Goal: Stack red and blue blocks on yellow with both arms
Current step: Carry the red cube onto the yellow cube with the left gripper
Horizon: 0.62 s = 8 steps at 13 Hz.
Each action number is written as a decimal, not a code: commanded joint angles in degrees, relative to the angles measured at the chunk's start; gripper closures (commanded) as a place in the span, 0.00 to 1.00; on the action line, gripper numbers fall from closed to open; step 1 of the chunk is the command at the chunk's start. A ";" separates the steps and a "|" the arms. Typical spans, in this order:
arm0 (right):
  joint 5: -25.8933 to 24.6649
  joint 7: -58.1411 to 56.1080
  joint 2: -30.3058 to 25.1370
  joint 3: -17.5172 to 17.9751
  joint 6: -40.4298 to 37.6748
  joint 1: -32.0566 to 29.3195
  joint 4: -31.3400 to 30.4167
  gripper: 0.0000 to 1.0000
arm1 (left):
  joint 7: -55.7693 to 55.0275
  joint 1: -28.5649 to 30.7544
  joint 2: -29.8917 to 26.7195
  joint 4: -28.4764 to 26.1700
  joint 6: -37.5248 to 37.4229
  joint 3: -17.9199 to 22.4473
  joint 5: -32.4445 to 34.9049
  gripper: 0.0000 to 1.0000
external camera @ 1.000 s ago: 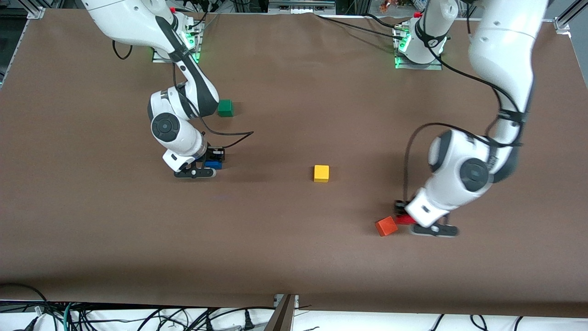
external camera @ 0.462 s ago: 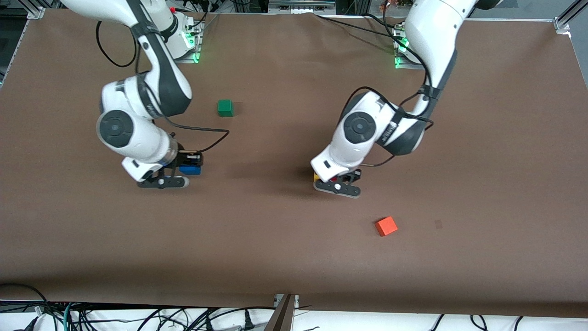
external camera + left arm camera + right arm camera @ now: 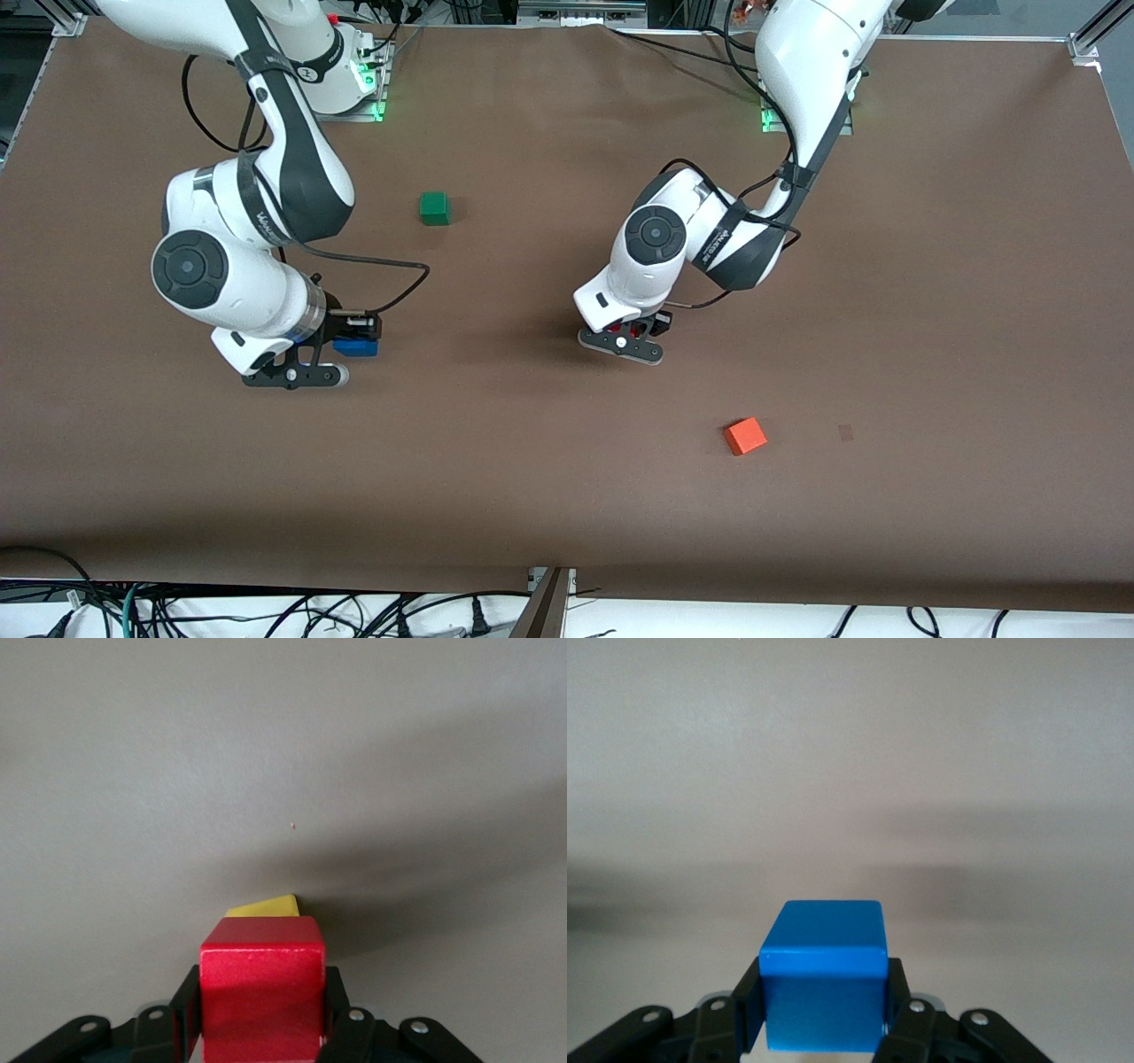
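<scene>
Left pincer (image 3: 640, 335) clenched on red cube (image 3: 262, 997), held over middle of brown counter (image 3: 549, 461). Left wrist view: red cube between both pads, corner of yellow cube (image 3: 263, 906) showing just past its top edge; contact between the two cannot be told. Front view: yellow cube hidden under left arm's wrist, red cube only a sliver between the fingers.

Right pincer (image 3: 344, 347) clenched on blue cube (image 3: 355, 347), up off the counter toward right arm's end. Right wrist view: blue cube (image 3: 824, 986) gripped on two side faces, bare counter past it.

Green cube (image 3: 434, 208) on counter between the two arms, nearer the bases than either pincer, apart from both. Orange-red cube (image 3: 745, 435) on counter, turned at an angle, nearer the front camera than left pincer, apart from it
</scene>
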 commanded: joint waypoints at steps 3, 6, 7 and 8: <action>0.63 -0.26 1.74 0.40 -1.68 -0.14 4.03 0.80 | -2.56 -1.17 -0.05 -1.12 -0.31 1.00 1.47 1.00; 0.63 -0.17 1.74 0.49 -1.42 -0.14 4.12 0.80 | -3.01 -0.91 -0.05 -1.12 -0.31 1.09 1.47 1.00; 0.63 -0.17 1.74 0.57 -1.33 -0.05 4.12 0.80 | -3.01 -0.91 0.04 -1.12 -0.31 1.26 1.47 1.00; 0.81 -0.17 1.74 0.58 -1.24 -0.05 4.12 0.80 | -3.10 -0.91 0.04 -1.12 -0.22 1.26 1.38 1.00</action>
